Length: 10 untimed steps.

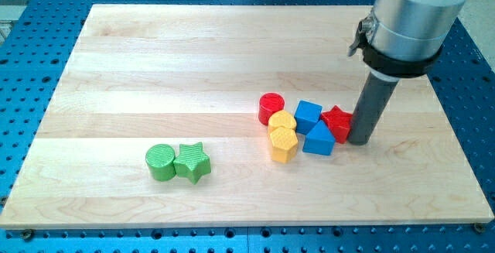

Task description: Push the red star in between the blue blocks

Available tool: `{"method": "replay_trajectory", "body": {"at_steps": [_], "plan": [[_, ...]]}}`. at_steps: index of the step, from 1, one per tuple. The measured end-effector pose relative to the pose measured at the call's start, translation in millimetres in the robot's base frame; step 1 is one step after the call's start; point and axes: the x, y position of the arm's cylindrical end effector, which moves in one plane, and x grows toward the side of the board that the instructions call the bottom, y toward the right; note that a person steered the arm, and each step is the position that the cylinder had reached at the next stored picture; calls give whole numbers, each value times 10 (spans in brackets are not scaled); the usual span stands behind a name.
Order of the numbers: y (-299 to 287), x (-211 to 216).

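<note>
Red star (337, 121) touches my tip (359, 141).

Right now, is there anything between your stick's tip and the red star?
No. In the camera view my tip sits right against the red star on the view's right side, with no block between them. The star rests beside the two blue blocks.

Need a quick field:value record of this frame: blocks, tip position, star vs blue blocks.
tip: my tip at the right side of the red star, touching or nearly so
red star: right of the blue cube, above-right of the blue triangular block
cluster: red cylinder, two yellow blocks
far left pair: green cylinder, green star, side by side
status: star not yet between blues
</note>
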Motion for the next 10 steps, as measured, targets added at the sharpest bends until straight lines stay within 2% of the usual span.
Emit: {"method": "replay_trajectory", "body": {"at_steps": [1, 2, 3, 4, 5, 6, 7, 8, 9, 10], "plan": [[123, 99], [316, -185], [48, -271], [-270, -142], [-207, -111], [266, 224], [-33, 471], [0, 253], [-304, 82], [-450, 136]]}}
